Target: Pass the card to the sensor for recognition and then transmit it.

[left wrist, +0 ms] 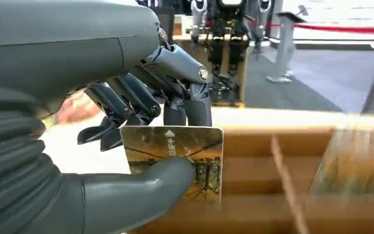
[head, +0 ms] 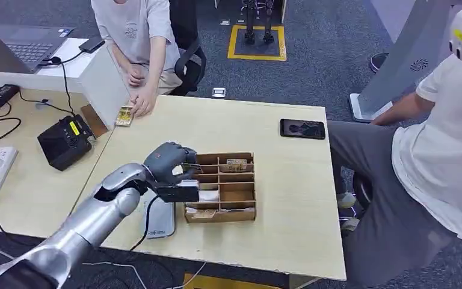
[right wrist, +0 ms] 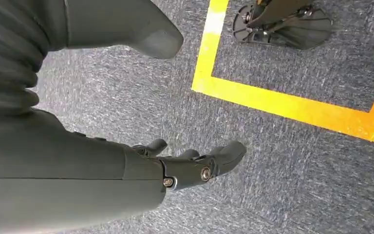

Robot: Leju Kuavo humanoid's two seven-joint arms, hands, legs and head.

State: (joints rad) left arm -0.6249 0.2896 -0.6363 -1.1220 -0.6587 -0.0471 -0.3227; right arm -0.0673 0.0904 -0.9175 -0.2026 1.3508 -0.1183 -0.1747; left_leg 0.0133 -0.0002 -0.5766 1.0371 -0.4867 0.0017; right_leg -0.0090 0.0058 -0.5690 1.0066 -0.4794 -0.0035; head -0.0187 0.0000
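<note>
My left hand [head: 169,162] hovers at the left edge of a wooden divided box [head: 239,208] in the middle of the table. In the left wrist view my left hand [left wrist: 141,141] pinches a yellow-brown printed card [left wrist: 195,151] between thumb and fingers, just over the box's compartments. More cards lie in the box [head: 236,164]. The black sensor unit [head: 66,142] with a yellow label sits on the left desk. My right hand [right wrist: 185,165] hangs over grey carpet, fingers spread, holding nothing.
A person sits at the far table edge with a hand by a card [head: 124,115]. Another person sits at the right. A black phone [head: 302,129] lies far right on the table [head: 289,198]. A grey pad [head: 159,220] lies under my left wrist. Cables cross the left desk.
</note>
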